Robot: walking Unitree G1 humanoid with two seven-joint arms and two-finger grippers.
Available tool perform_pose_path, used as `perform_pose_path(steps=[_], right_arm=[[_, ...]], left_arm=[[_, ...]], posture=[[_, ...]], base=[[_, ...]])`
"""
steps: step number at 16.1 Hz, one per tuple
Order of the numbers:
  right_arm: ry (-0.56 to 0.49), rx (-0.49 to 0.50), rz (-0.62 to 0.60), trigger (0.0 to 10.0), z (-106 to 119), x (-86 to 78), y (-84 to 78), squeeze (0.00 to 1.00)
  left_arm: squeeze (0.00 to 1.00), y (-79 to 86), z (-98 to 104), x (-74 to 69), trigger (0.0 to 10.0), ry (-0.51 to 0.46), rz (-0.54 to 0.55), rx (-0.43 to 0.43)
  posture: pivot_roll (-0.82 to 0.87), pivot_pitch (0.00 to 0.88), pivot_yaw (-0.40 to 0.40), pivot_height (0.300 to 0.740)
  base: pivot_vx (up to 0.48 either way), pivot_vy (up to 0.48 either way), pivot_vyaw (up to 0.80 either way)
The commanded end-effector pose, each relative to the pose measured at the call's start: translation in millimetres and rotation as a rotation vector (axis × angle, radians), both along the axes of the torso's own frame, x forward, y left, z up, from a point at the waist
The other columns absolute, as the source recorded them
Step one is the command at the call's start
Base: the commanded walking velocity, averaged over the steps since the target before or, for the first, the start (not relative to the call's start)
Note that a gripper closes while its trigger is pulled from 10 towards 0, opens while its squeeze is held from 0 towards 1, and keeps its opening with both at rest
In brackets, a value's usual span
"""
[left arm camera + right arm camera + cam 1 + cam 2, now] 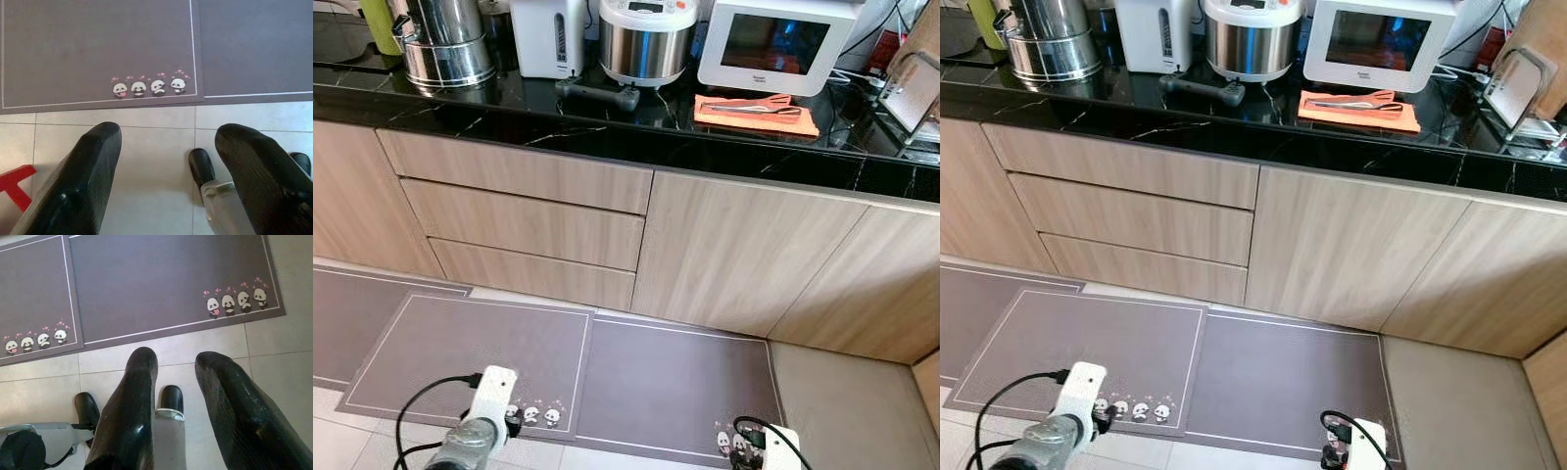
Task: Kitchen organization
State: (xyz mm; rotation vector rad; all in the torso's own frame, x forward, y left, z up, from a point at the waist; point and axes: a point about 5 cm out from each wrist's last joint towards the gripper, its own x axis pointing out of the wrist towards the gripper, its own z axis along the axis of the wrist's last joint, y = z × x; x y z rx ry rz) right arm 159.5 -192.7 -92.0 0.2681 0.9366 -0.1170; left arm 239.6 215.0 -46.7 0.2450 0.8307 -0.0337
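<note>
Both pairs of long black fingers hung spread and empty over the pale tiled floor (146,196) when I checked the feeds: the left gripper (166,161) parted wide, the right gripper (176,382) parted a little less, each holding nothing. In the head views I saw both arms low at the bottom edge of the frame, idle.

Nearest the fingers lay two grey floor mats with white border lines (489,352), side by side, each carrying a row of four small pandas at a corner.

Beyond the mats, across the middle of the frame, stood the light wooden cabinet front: three stacked drawers (524,225) at left, plain doors to their right.

Farthest, along the top of the frame, ran the black marble-veined countertop (607,137). I counted one steel urn (445,44) at upper left, one white hot-water dispenser (548,34), one steel rice cooker (648,39), one white small oven with a dark window (773,44), one black dumbbell-shaped bar (599,95) lying lengthwise along the counter, and one orange cloth (754,116) with one pair of metal tongs (756,109) on it.

My judgement: whatever needed organising sat up and ahead of both grippers, well apart from them; the bar lay nearer the left arm, the cloth and tongs nearer the right.
</note>
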Motion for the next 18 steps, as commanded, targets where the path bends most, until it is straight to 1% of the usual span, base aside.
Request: perform_pose_path(steps=[1,7,8,9,10,11,14,18], right_arm=[[0.018,-0.011,-0.014,10.0,-1.0,-3.7,-5.3,0.00],[0.042,-0.034,0.007,10.0,-2.1,-6.9,-8.5,0.00],[0.044,-0.035,0.011,10.0,-2.3,-7.4,-8.2,0.00],[0.044,-0.035,0.011,10.0,-2.4,-7.5,-8.0,0.00],[0.044,-0.035,0.013,10.0,-2.5,-7.7,-7.7,0.00],[0.045,-0.034,0.014,10.0,-2.7,-8.1,-7.4,0.00],[0.050,-0.034,0.013,10.0,-3.5,-9.8,-6.6,0.00],[0.052,-0.037,0.010,10.0,-3.8,-10.2,-6.1,0.00]], left_arm=[[0.00,-2.9,-2.7,-3.0,10.0,0.008,-0.015,0.005],[0.00,-4.8,-8.0,-10.4,10.0,0.025,0.003,-0.009],[0.00,-5.1,-7.9,-10.3,10.0,0.022,-0.004,-0.007],[0.00,-5.1,-6.5,-8.5,10.0,0.011,-0.020,0.013],[0.00,-5.6,-6.0,-7.8,10.0,0.008,-0.029,0.016],[0.00,-6.2,-5.0,-6.2,10.0,-0.005,-0.009,-0.003],[0.00,-7.8,-5.6,-6.7,10.0,0.000,-0.030,0.001],[0.00,-7.7,-5.4,-6.4,10.0,-0.002,-0.032,0.001]], posture=[[0.17,0.000,-0.096,0.740],[0.16,0.000,-0.103,0.740],[0.16,0.000,-0.102,0.740],[0.16,0.000,-0.102,0.740],[0.16,0.000,-0.101,0.740],[0.16,0.000,-0.098,0.740],[0.15,0.000,-0.093,0.740],[0.15,0.000,-0.093,0.740]], base=[[0.000,0.000,-0.74],[0.000,0.000,-0.73],[0.000,0.000,-0.73],[0.000,-0.480,-0.73],[0.000,-0.480,-0.72],[0.000,-0.307,-0.73],[0.000,0.000,-0.72],[0.000,0.000,-0.72]])
